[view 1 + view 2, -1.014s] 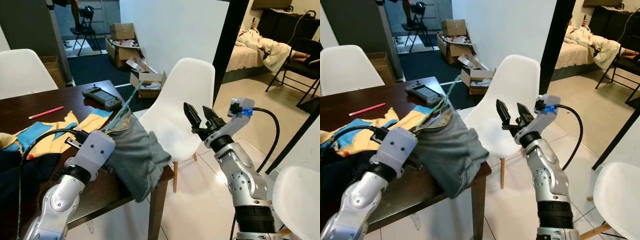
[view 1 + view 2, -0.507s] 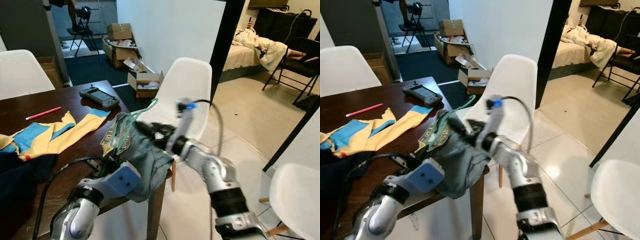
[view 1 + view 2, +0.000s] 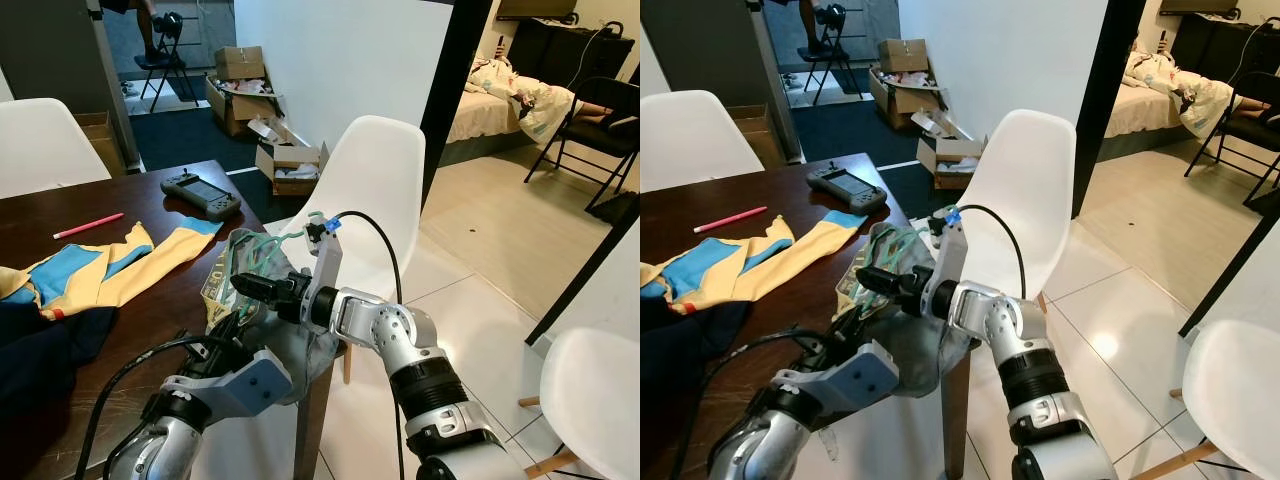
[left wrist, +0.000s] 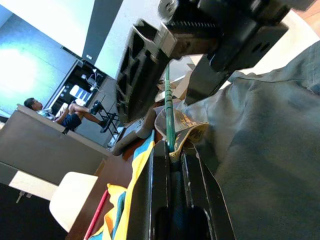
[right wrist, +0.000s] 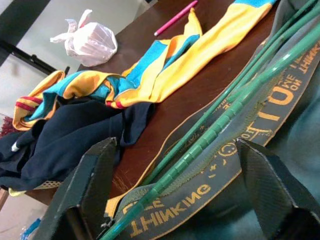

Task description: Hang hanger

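green plastic hanger, glossy wooden table

Two silver metallic arms, rounded segmented joints, black ribbed collars between sections. Right end effector: two long black fingers, white wrist block behind it with a small blue-tipped connector and a looping black cable. Left end effector: black fingers, grey-blue wrist housing behind, black cables trailing back.

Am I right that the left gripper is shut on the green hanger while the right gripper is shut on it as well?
Not quite. The left gripper is shut on the hanger, but the right gripper is open, its fingers spread on either side of the hanger, as the right wrist view shows.
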Controlling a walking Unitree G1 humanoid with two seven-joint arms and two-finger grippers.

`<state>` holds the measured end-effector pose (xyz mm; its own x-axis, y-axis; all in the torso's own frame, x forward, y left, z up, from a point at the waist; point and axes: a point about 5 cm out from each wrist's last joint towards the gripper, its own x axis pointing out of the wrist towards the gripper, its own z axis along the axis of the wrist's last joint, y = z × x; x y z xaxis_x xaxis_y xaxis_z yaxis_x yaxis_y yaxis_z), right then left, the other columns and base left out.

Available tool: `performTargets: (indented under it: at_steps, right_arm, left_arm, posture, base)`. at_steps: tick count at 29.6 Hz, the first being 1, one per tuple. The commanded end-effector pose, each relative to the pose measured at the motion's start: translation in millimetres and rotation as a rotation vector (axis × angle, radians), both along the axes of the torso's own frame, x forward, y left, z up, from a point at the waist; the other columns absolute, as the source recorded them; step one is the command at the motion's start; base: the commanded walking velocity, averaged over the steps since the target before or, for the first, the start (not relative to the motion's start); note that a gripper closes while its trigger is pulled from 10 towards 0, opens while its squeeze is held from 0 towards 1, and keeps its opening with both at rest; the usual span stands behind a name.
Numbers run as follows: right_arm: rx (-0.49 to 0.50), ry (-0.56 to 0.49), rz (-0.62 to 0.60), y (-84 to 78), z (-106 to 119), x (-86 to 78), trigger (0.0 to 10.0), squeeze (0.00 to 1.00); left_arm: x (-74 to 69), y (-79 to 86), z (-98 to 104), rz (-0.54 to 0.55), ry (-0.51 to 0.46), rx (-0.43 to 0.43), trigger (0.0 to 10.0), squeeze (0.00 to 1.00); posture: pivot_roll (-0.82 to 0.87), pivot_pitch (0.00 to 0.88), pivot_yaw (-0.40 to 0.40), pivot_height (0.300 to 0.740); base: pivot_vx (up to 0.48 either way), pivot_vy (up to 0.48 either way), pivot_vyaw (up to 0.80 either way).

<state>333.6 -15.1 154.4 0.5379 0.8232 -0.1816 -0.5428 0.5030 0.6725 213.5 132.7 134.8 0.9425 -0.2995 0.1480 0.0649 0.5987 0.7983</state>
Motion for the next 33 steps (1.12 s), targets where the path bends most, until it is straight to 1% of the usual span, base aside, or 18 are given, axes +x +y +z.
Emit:
performTargets:
  at_steps: [1, 2, 4, 5, 15, 16, 19, 20, 22, 23, 24, 25, 27, 28, 29, 30, 31, 33]
  right_arm:
    - [0.006, 0.006, 0.019, 6.6, 2.6, -0.4, 10.0, 0.0]
    - [0.005, 0.01, 0.009, 8.9, 3.5, 1.7, 1.1, 0.0]
    - [0.005, 0.01, 0.009, 8.9, 3.5, 1.7, 1.1, 0.0]
    - [0.004, 0.012, -0.001, 10.2, 4.1, 3.6, 0.0, 0.0]
    - [-0.008, -0.009, 0.003, 10.7, 5.5, 5.8, 0.0, 0.0]
    - [-0.014, -0.038, 0.013, 9.8, 7.2, 6.3, 0.0, 0.0]
    - [-0.016, -0.063, 0.025, 8.8, 9.3, 6.6, 0.0, 0.0]
    - [-0.03, -0.1, 0.034, 5.7, 10.9, 7.8, 0.0, 0.0]
    - [-0.03, -0.1, 0.034, 5.7, 10.9, 7.8, 0.0, 0.0]
    - [-0.054, -0.142, 0.04, 1.9, 11.8, 9.7, 0.0, 0.0]
    - [-0.054, -0.142, 0.04, 1.9, 11.8, 9.7, 0.0, 0.0]
    - [-0.1, -0.197, 0.038, -4.0, 11.4, 12.3, 0.0, 0.0]
    - [-0.1, -0.197, 0.038, -4.0, 11.4, 12.3, 0.0, 0.0]
    - [-0.135, -0.242, 0.037, -8.4, 11.4, 14.5, 0.0, 0.0]
    - [-0.155, -0.292, 0.039, -14.6, 13.1, 16.1, 0.0, 0.0]
    - [-0.155, -0.292, 0.039, -14.6, 13.1, 16.1, 0.0, 0.0]
    - [-0.161, -0.322, 0.043, -18.8, 14.7, 16.7, 0.0, 0.0]
    - [-0.161, -0.322, 0.043, -18.8, 14.7, 16.7, 0.0, 0.0]
  left_arm:
    - [-2.3, -1.9, -0.2, -0.016, -0.006, 0.016, 10.0, 0.0]
    - [-2.7, -2.4, -0.2, -0.017, -0.008, 0.018, 10.0, 0.0]
    - [-2.7, -2.4, -0.2, -0.017, -0.008, 0.018, 10.0, 0.0]
    - [-3.3, -3.0, -0.3, -0.019, -0.009, 0.021, 10.0, 0.0]
    - [-3.7, -3.3, 1.3, -0.024, -0.015, 0.029, 10.0, 0.0]
    - [-2.8, -3.3, 3.0, -0.029, -0.011, 0.017, 10.0, 0.0]
    - [-1.0, -2.7, 7.4, -0.032, -0.019, 0.005, 10.0, 0.0]
    - [1.7, -4.7, 14.5, -0.07, 0.001, -0.051, 10.0, 0.0]
    - [1.7, -4.7, 14.5, -0.07, 0.001, -0.051, 10.0, 0.0]
    - [4.0, -6.5, 22.0, -0.107, 0.021, -0.118, 10.0, 0.42]
    - [4.0, -6.5, 22.0, -0.107, 0.021, -0.118, 10.0, 0.42]
    - [5.3, -10.2, 32.8, -0.167, 0.068, -0.256, 10.0, 1.0]
    - [5.3, -10.2, 32.8, -0.167, 0.068, -0.256, 10.0, 1.0]
    - [4.5, -14.5, 40.8, -0.239, 0.126, -0.393, 10.0, 1.0]
    - [0.4, -17.1, 55.8, -0.367, 0.194, -0.511, 10.0, 1.0]
    - [0.4, -17.1, 55.8, -0.367, 0.194, -0.511, 10.0, 1.0]
    - [-3.8, -17.3, 67.0, -0.468, 0.241, -0.582, 10.0, 1.0]
    - [-3.8, -17.3, 67.0, -0.468, 0.241, -0.582, 10.0, 1.0]
  posture:
    - [0.13, 0.0, -0.073, 0.74]
    - [0.13, 0.0, -0.074, 0.74]
    - [0.13, 0.0, -0.074, 0.74]
    - [0.14, 0.0, -0.075, 0.74]
    - [0.13, 0.0, -0.071, 0.74]
    - [0.14, 0.0, -0.072, 0.74]
    - [0.14, 0.0, -0.073, 0.74]
    - [0.14, 0.0, -0.078, 0.74]
    - [0.14, 0.0, -0.078, 0.74]
    - [0.15, 0.0, -0.083, 0.74]
    - [0.15, 0.0, -0.083, 0.74]
    - [0.15, 0.0, -0.083, 0.74]
    - [0.15, 0.0, -0.083, 0.74]
    - [0.15, 0.0, -0.083, 0.74]
    - [0.15, 0.0, -0.085, 0.74]
    - [0.15, 0.0, -0.085, 0.74]
    - [0.15, 0.0, -0.085, 0.74]
    - [0.15, 0.0, -0.085, 0.74]
  base:
    - [0.0, 0.0, 0.0]
    - [0.0, 0.0, 0.0]
    - [0.0, 0.0, 0.0]
    - [0.0, 0.0, 0.0]
    - [0.0, 0.0, 0.0]
    - [0.0, 0.0, 0.0]
    - [0.0, 0.0, 0.0]
    - [0.0, 0.0, 0.0]
    - [0.0, 0.0, 0.0]
    - [0.0, 0.0, 0.0]
    - [0.0, 0.0, 0.0]
    - [0.0, 0.0, 0.0]
    - [0.0, 0.0, 0.0]
    - [0.0, 0.0, 0.0]
    - [0.0, 0.0, 0.0]
    - [0.0, 0.0, 0.0]
    - [0.0, 0.0, 0.0]
    - [0.0, 0.0, 0.0]
